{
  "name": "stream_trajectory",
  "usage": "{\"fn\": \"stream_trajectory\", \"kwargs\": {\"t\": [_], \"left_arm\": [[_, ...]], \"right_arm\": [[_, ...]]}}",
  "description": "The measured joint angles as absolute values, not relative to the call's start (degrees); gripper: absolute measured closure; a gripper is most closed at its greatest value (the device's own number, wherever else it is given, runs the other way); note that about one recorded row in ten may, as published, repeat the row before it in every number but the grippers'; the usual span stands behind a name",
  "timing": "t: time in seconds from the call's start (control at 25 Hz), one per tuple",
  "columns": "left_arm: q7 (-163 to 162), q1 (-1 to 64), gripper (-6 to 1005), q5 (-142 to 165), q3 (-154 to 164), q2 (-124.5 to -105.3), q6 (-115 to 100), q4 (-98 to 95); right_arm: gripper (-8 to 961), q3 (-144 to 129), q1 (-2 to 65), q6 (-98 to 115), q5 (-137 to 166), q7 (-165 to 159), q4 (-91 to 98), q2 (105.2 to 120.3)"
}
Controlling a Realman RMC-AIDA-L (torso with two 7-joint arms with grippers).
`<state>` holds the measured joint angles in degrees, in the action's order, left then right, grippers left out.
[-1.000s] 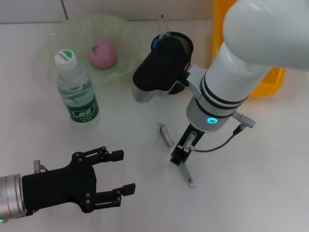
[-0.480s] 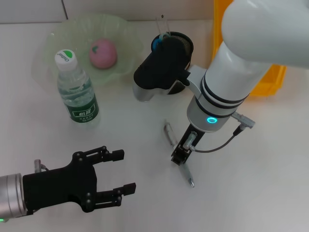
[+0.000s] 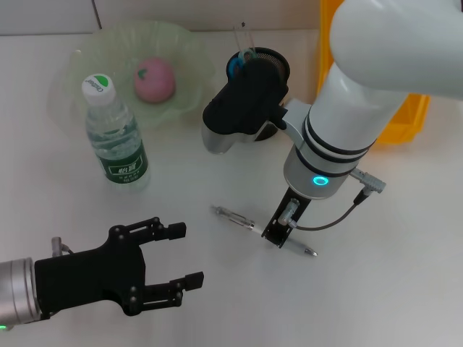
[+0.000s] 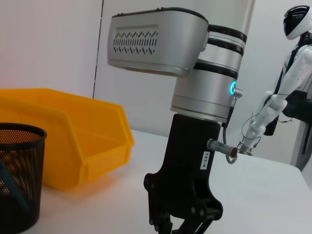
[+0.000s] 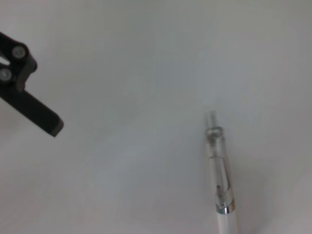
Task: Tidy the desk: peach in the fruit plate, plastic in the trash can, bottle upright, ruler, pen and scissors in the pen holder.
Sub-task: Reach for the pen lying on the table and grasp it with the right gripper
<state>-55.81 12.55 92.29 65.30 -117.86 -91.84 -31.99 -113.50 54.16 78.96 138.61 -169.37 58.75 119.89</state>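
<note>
While the right gripper [image 3: 278, 235] stands low over the table [image 3: 391, 275] at centre-right of the head view, its narrow black tip sits directly on the pen [image 3: 249, 225]; whether its fingers pinch the pen or only touch it cannot be told, since the tip hides the contact; the pen lies flat on the table, its long axis running from left and slightly up to right and slightly down in the head view, the clear barrel end toward the left, the other end poking out past the gripper to the lower right; in the right wrist view the clear barrel and its thin end lie bare on the white surface; the left gripper [image 3: 179, 260] hovers at the lower left of the head view, fingers spread wide apart and holding nothing, well apart from the pen; the bottle [image 3: 114, 134] stands upright at upper left, just in front of the fruit plate [image 3: 87, 58], in which the peach [image 3: 154, 79] rests; the mesh pen holder [image 3: 278, 63] sits at upper centre, partly behind the right arm, with a yellow bin [image 3: 405, 123] beyond it at upper right.
</note>
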Motion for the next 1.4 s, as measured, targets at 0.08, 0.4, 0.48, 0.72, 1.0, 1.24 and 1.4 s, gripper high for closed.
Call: {"fn": "stream_trajectory", "kwargs": {"t": [0.08,0.4,0.48,0.72,1.0,1.24,1.4], "left_arm": [[-55.8,12.6,216,92.3,65.3,-117.86,-91.8,-32.0],[-55.7,12.8,216,92.3,65.1,-117.86,-91.8,-32.0],[-55.7,12.7,216,92.3,65.1,-117.86,-91.8,-32.0],[-55.6,12.8,216,92.3,65.1,-117.86,-91.8,-32.0],[-55.6,13.0,216,92.3,65.2,-117.86,-92.1,-32.0],[-55.6,13.0,216,92.3,65.2,-117.86,-91.9,-32.0],[-55.6,13.0,216,92.3,65.3,-117.86,-91.8,-32.0]], "right_arm": [[755,-113.7,54.2,79.1,138.7,-169.4,59.1,119.88],[911,-113.8,54.1,79.3,139.1,-168.9,59.1,119.88],[914,-113.8,54.1,79.2,139.1,-168.9,59.1,119.88],[925,-113.3,53.8,79.4,139.1,-169.2,59.6,119.89],[801,-113.2,53.6,79.6,139.1,-169.2,60.0,119.88],[716,-113.7,53.7,79.4,138.9,-169.2,60.0,119.89],[717,-113.9,53.6,79.3,138.8,-169.2,60.6,119.88]]}}
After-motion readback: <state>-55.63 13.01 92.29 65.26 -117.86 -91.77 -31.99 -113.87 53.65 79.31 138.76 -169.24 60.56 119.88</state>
